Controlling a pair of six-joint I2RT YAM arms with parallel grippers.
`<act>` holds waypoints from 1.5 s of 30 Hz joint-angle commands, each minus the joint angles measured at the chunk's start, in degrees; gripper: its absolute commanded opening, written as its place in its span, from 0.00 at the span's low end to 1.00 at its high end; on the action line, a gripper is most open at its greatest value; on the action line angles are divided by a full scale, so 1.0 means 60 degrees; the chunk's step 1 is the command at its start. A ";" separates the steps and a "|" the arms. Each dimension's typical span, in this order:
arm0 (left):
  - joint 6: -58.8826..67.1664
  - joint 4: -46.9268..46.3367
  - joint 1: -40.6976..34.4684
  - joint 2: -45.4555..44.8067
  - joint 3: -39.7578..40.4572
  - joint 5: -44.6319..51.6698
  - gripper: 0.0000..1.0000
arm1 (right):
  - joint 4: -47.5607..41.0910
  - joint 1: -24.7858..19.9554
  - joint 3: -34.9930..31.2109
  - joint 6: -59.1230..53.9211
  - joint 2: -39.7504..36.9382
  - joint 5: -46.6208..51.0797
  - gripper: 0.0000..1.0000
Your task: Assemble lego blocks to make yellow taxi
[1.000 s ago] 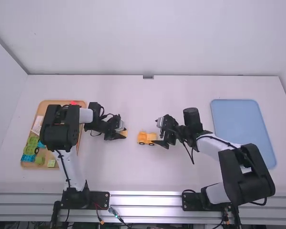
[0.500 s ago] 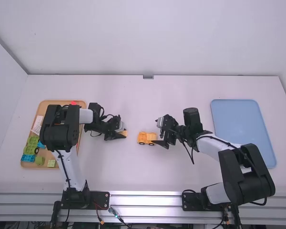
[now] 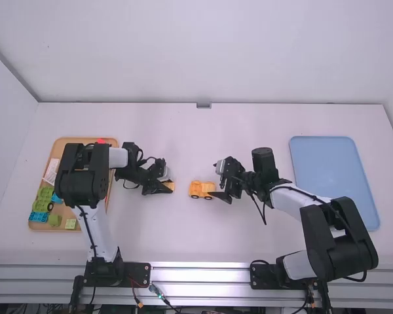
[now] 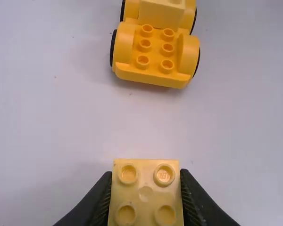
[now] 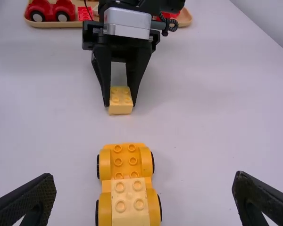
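Observation:
Left of the taxi base, my left gripper (image 3: 168, 188) is shut on a light yellow block (image 3: 170, 186); in the left wrist view the block (image 4: 146, 193) fills the space between the fingers of my left gripper (image 4: 146, 188). The orange-yellow wheeled base (image 3: 202, 190) stands on the table, a light yellow block (image 5: 130, 200) on one end and bare studs on the end facing the held block. At the base's right end is my right gripper (image 3: 217, 189); in the right wrist view, my right gripper (image 5: 144, 193) is wide open, its fingers at either side of the base, not touching it.
A wooden tray (image 3: 67, 141) with green, blue and red pieces lies at the left, partly under the left arm. The blue tray (image 3: 334, 176) is at the right, beyond the right arm.
My left gripper has shifted very slightly with its block. The base and the right arm have kept still.

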 commanded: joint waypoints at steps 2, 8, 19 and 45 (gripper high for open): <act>0.0018 -0.0324 -0.0018 -0.0229 0.0353 0.0648 0.09 | -0.0117 -0.0025 -0.0091 0.0160 -0.0208 -0.0044 0.99; 0.0291 -0.0306 -0.0233 -0.0601 0.0382 0.1322 0.16 | -0.0240 -0.0025 -0.0146 0.0160 -0.0208 -0.0040 0.99; -0.0189 0.0142 -0.1687 -0.0747 0.0681 0.1056 0.12 | 0.0984 0.0189 -0.0379 0.0160 0.1341 -0.0160 0.99; -0.3614 0.1610 -0.3136 -0.1231 0.0586 -0.1024 0.02 | 0.3381 0.0229 0.0477 0.0233 0.4845 -0.0856 0.97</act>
